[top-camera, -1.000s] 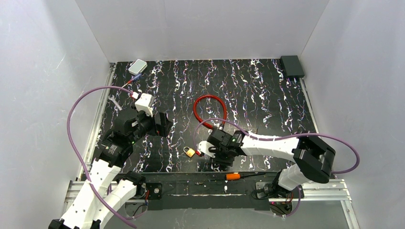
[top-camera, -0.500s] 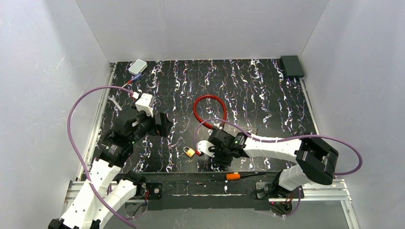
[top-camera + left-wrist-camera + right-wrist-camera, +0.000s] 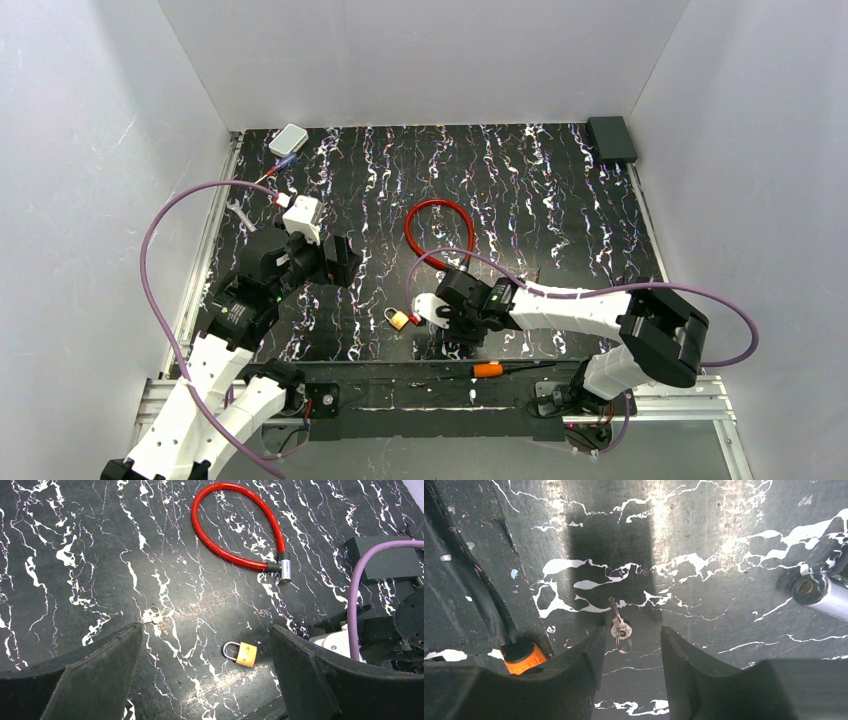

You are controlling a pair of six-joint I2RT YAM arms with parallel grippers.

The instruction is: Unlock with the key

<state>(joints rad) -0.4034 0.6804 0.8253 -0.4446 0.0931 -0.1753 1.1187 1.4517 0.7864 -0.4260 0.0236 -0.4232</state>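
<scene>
**Key Lies Between Right Gripper's Parted Fingers**

Top view: the right gripper (image 3: 452, 332) points down at the table just right of the brass padlock (image 3: 398, 319). Its fingers and the key cannot be made out from here. The left gripper (image 3: 345, 262) hangs well to the padlock's left and farther back, spread wide and holding nothing. A red cable lock (image 3: 409, 232) lies beyond the padlock. An orange tool (image 3: 490, 369) lies nearer than the padlock, to its right.

Left wrist: the left gripper (image 3: 206, 630) has its fingers (image 3: 90, 675) far apart and empty. The padlock (image 3: 242, 653) lies flat in the gap, touching neither finger. A second set of keys (image 3: 154, 616) lies left of the padlock, just beside one fingertip. The cable lock (image 3: 285, 572) lies beyond the padlock.

Right wrist: the right gripper (image 3: 631, 630) is partly open and grips nothing. The key (image 3: 618, 625), on a small ring, lies flat on the table in the gap at the fingertips. It sits closer to the finger on the orange tool's (image 3: 524, 657) side, with its ring toward the gripper and its blade pointing away. Whether it touches that finger cannot be told.
</scene>
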